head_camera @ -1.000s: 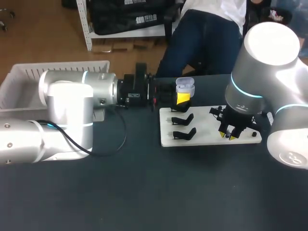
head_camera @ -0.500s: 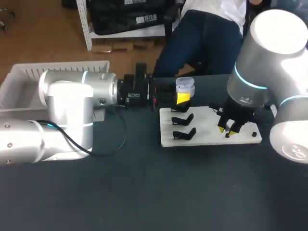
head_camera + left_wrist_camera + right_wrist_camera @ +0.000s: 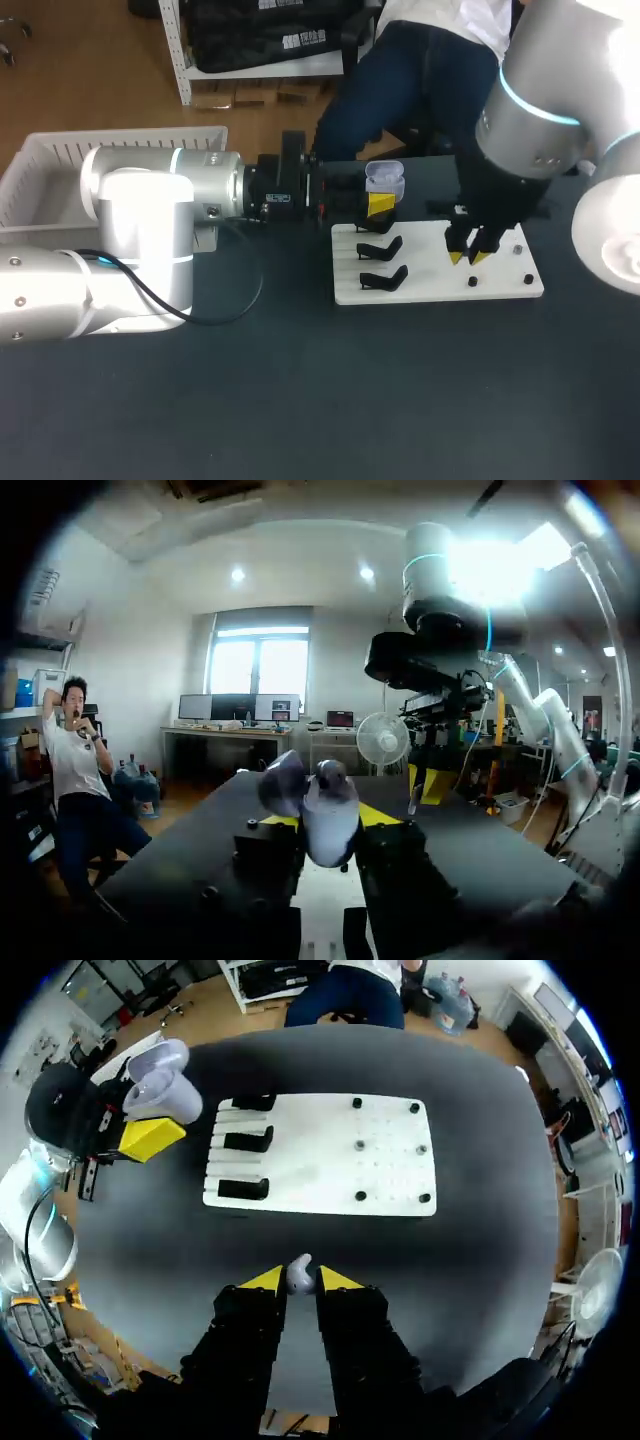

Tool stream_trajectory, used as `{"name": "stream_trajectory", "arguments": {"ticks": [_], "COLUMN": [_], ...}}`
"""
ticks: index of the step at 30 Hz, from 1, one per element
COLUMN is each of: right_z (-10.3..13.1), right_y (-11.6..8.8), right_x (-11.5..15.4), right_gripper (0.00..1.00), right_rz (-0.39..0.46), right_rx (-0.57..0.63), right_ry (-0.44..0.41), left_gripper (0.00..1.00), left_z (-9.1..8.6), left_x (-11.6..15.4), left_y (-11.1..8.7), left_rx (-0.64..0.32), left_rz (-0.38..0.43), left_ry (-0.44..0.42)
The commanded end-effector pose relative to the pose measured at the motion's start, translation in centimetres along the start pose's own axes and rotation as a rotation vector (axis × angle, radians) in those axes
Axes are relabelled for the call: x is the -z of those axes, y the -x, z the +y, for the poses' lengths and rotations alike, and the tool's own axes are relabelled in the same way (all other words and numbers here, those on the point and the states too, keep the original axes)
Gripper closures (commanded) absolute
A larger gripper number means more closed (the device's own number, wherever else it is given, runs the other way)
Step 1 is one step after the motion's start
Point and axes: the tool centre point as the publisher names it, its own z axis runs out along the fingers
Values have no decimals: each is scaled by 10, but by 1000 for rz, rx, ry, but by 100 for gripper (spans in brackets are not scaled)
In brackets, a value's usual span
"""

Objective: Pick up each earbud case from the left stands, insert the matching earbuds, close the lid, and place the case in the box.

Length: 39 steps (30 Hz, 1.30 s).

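One earbud case (image 3: 325, 815) sitting between jaws of left gripper (image 3: 328, 820). One earbud (image 3: 299, 1273) sitting between jaws of right gripper (image 3: 293, 1281). Ahead of them, three black stands (image 3: 247, 1140) and six pegs (image 3: 360, 1145) (all small) standing on one white board (image 3: 310, 1165). One box (image 3: 60, 160) lying behind the left jaws.

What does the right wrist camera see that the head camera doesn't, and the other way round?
Only the right wrist view shows a tiny white earbud pinched between the right tool's yellow tips. Only the head view shows the right arm's big silver body above that tool. Both show the white board with its black stands, and the open earbud case held in the left tool.
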Motion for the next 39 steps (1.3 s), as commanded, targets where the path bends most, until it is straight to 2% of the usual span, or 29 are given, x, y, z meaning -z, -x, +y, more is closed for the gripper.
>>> {"name": "stream_trajectory", "arguments": {"ticks": [1, 6, 24, 25, 28, 39], "right_z": [13, 28, 31, 36, 43, 67], "right_y": [-12, -15, -14, -8, 4, 58], "right_x": [30, 41, 43, 43, 46, 56], "right_gripper": [100, 100, 100, 100, 100, 100], "right_rz": [6, 7, 3, 7, 0, -7], "right_rx": [278, 383, 386, 401, 423, 552], "right_ry": [0, 0, -1, 28, 29, -8], "left_gripper": [100, 100, 100, 100, 100, 100], "left_z": [-1, -1, -1, -1, -1, -1], "left_x": [0, 0, 0, 0, 0, 0], "left_y": [-1, -1, -1, -1, -1, -1], "left_rx": [-4, -4, -4, -4, -4, -4], "left_rz": [-5, -5, -5, -5, -5, -5], "left_ry": [4, 4, 4, 4, 4, 4]}}
